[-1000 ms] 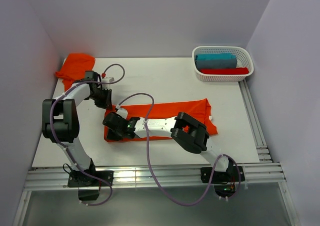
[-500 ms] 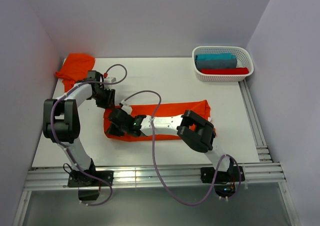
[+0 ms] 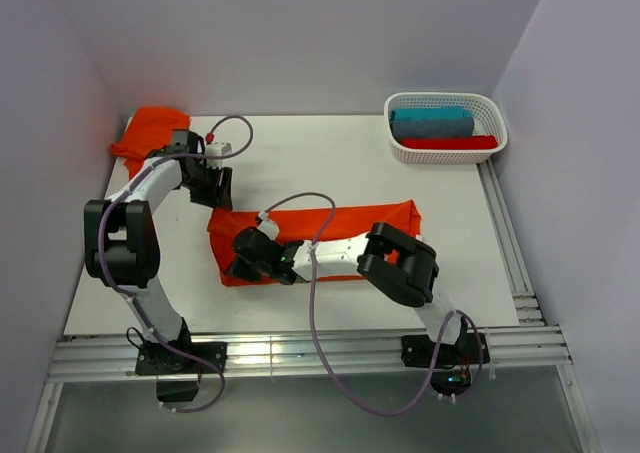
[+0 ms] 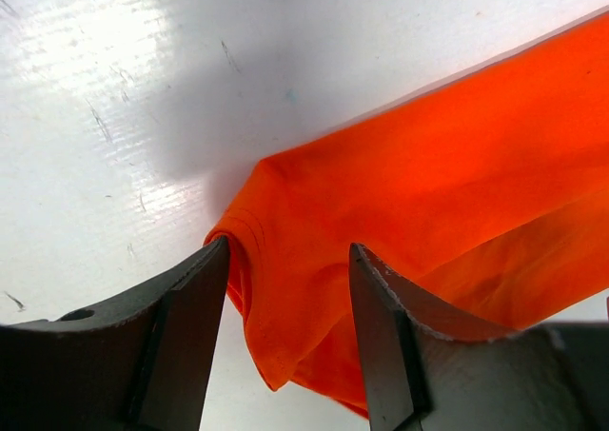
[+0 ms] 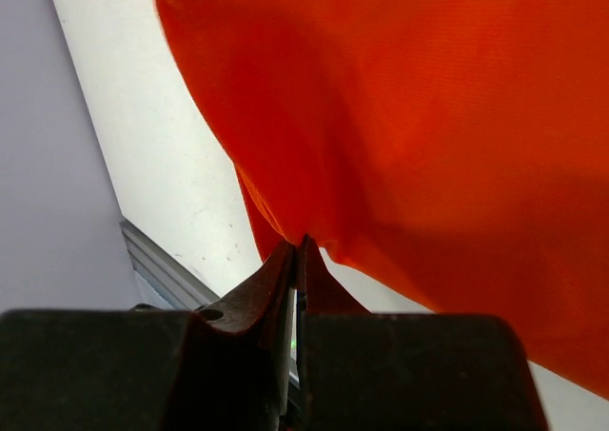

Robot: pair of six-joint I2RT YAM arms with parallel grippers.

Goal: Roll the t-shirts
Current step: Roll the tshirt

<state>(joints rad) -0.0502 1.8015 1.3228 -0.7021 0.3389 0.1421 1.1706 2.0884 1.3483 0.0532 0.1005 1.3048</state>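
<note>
The t-shirt [image 3: 360, 221] lay as a long band, one end pinched in the clenched right gripper [image 5: 297, 245], seemingly to start rolling, while the left gripper [image 4: 288, 250] hung unclenched over a corner.

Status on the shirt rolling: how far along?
Done: one t-shirt folded into a long strip. In hand: right gripper pinches its left end; left gripper open over the corner beside it. Left: the roll itself, plus the second t-shirt bunched at the far-left corner.

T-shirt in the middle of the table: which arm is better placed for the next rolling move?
Right. The right hand is shut on the edge of the t-shirt; the left hand is open, only straddling a corner.
</note>
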